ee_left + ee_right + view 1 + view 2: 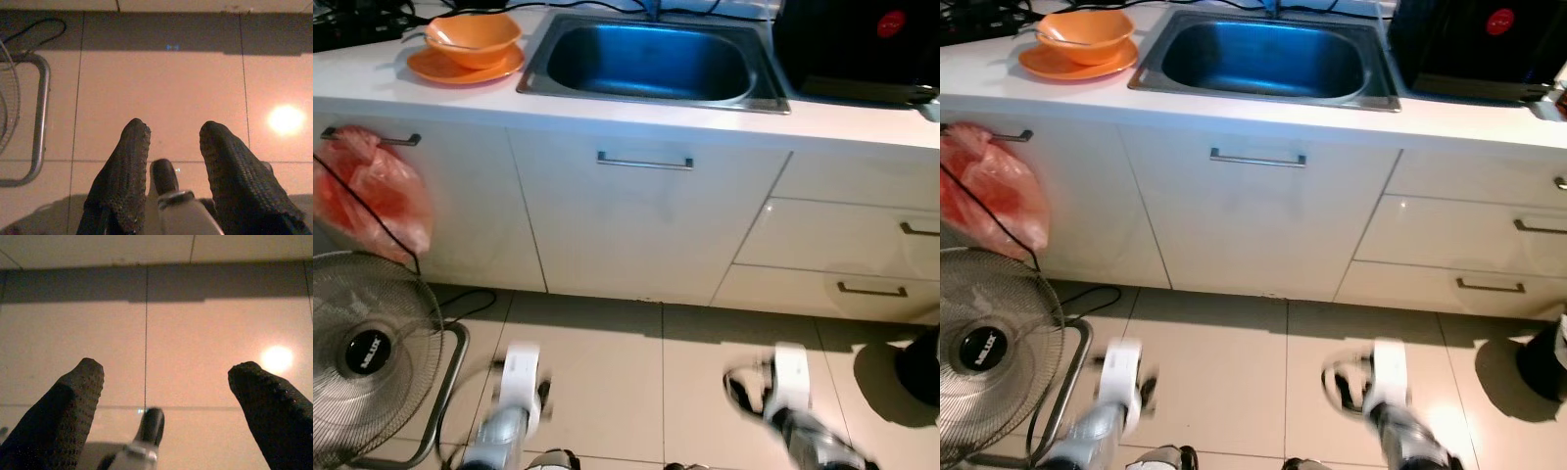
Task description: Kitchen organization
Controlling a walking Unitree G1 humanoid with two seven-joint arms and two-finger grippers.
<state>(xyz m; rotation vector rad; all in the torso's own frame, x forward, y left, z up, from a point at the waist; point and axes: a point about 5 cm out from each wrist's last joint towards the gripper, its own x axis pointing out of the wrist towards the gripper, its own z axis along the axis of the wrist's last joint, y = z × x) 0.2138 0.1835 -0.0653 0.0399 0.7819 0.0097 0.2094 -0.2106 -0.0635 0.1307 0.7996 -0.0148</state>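
An orange bowl (pixel 473 39) rests on an orange plate (pixel 460 69) at the left end of the white counter (pixel 862 125). A steel sink (pixel 651 61) is set into the counter's middle. Both silver arms hang low over the tiled floor, the left arm (pixel 519 377) and the right arm (pixel 788 377), blurred. In the left wrist view my left gripper (pixel 176 129) is open over bare tiles, nothing between its fingers. My right gripper (pixel 171 369) is open wider, also over tiles.
A black appliance (pixel 857 44) stands on the counter right of the sink. A red plastic bag (pixel 372 191) hangs from the left cabinet handle. A standing fan (pixel 367 352) with a cable sits on the floor at left. Drawers (pixel 871 289) are at right; a dark object (pixel 922 367) stands on the floor.
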